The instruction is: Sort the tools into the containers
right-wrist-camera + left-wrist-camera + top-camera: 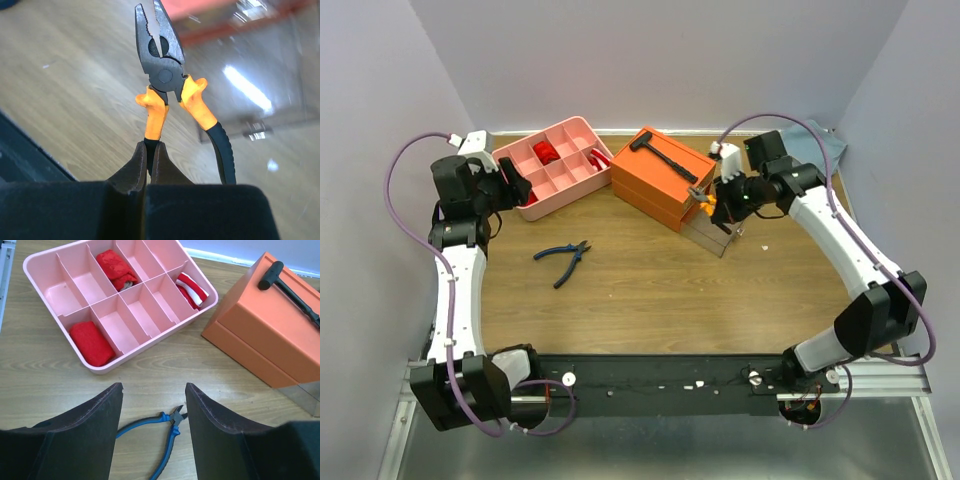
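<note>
The blue-handled pliers [562, 258] lie on the wooden table, also in the left wrist view [162, 432] between my open left fingers. My left gripper [518, 184] hovers beside the pink divided tray [582, 128], whose rim shows in the left wrist view [210, 295]. A black hammer [662, 156] lies on top of the orange box [645, 185]. My right gripper [151, 150] is shut on one handle of the orange-handled pliers [161, 60], held in the air by the box's pulled-out clear drawer [712, 235]. The pliers also show in the top view [705, 197].
Red items lie in several compartments of the pink tray [91, 342]. A blue-grey cloth [823, 140] lies at the back right behind the right arm. Walls close in the table on the left, right and back.
</note>
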`<control>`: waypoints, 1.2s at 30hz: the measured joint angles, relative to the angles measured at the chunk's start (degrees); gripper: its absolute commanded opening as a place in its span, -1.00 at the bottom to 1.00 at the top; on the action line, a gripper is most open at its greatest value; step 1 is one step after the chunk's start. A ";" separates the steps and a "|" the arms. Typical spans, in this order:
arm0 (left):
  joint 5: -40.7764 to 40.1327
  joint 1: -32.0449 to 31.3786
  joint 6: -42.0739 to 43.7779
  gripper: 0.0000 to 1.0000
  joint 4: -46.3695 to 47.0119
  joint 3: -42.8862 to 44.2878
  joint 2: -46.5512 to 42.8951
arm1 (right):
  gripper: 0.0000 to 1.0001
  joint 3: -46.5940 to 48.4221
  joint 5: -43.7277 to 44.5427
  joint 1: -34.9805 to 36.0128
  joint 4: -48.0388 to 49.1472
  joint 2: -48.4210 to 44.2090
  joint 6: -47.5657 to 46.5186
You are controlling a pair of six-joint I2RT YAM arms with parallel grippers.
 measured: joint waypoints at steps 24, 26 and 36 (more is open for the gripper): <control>-1.64 -0.37 -0.26 0.27 0.50 -3.50 0.31 | -0.99 9.40 12.41 -6.97 -7.15 22.64 -7.74; -1.64 -0.37 -0.26 0.27 0.55 -3.65 0.31 | -0.99 10.05 12.39 -6.97 -8.09 23.34 -9.44; -1.64 -0.37 -0.74 0.28 0.90 -3.72 0.31 | -0.99 13.25 12.24 -4.48 -8.70 25.07 -20.35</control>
